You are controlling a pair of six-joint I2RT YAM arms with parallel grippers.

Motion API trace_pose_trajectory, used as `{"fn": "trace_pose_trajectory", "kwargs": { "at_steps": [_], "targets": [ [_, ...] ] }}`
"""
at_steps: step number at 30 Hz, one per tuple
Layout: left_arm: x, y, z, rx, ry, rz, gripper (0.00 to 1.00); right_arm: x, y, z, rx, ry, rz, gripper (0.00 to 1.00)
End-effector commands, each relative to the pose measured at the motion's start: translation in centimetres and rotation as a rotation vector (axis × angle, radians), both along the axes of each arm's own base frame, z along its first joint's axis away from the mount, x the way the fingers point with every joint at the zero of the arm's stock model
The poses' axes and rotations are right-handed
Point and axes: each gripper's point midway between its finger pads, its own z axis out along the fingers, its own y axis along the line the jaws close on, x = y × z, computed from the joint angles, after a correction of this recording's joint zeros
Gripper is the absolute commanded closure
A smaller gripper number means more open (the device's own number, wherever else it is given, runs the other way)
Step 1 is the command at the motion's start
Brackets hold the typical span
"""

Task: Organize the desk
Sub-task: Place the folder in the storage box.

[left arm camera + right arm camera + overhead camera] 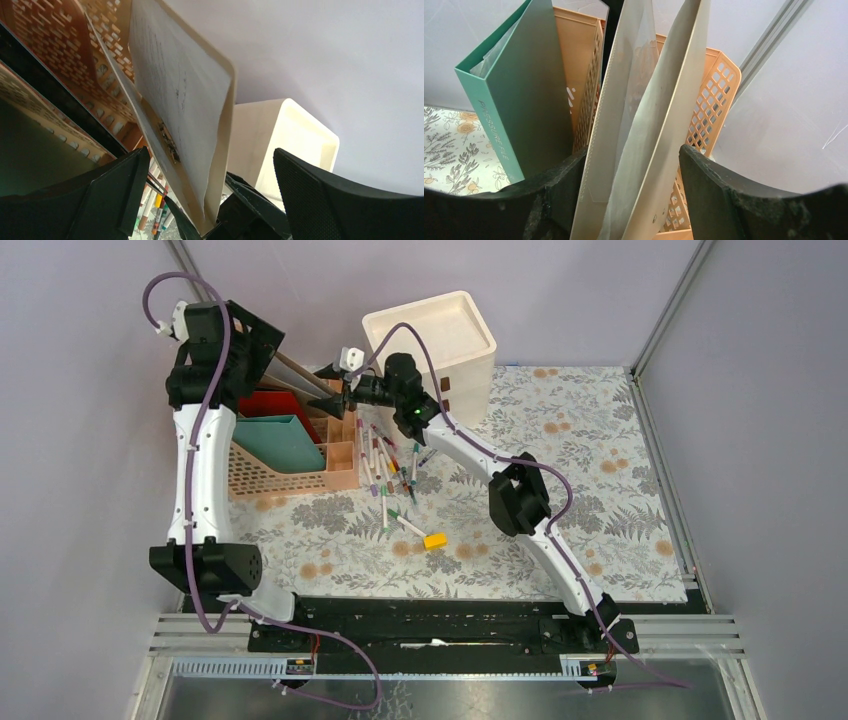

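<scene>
- My right gripper (633, 150) is at the rack, its jaws part open on either side of a beige folder (644, 125). The folder's two leaves splay apart between them. I cannot tell whether I am pinching it or only straddling it.
- My left gripper (210, 150) is spread to its widest. The same beige folder hangs in the gap with daylight on both sides, so that gripper holds nothing.
- The worktop (600, 460), with its fern-and-flower cloth, lies flat in front of my bases and runs out to the far wall at 12 o'clock.
- Done so far, as I judge it: the folders are filed or nearly so. A teal folder (280, 440) and a red folder (275, 402) stand in the peach mesh rack (270, 475) at about 10 o'clock. The beige one is going in beside them at the rack's far end.
- Left to do, in my reading: a scatter of pens (385, 465) lies loose on the cloth, just to the 3 o'clock side of the rack. A small yellow block (435, 540) sits apart from them toward 6 o'clock.
- Containers: the rack's small end compartments are next to the pens, but I cannot make out what is in them. The white bin (440, 335) at 12 o'clock shows nothing inside from above.
</scene>
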Motion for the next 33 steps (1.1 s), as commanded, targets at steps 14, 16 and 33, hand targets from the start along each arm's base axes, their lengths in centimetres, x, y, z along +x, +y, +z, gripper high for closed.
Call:
{"fn": "trace_pose_trajectory", "kwargs": {
  "at_steps": [14,16,33],
  "targets": [
    [1.3,0.4,-3.9,-0.057,0.098,0.054,0.29,-2.3,-0.2,6.1,0.095,-0.094,0.045,0.6],
    [1.4,0.3,-4.1,-0.067,0.103,0.055,0.3,-2.4,-0.1,6.1,0.095,-0.098,0.046,0.66],
    [1.6,1.2,-2.0,-0.205,0.051,0.103,1.0,-3.7,-3.2,11.8,0.198,-0.031,0.061,0.06]
  ]
}}
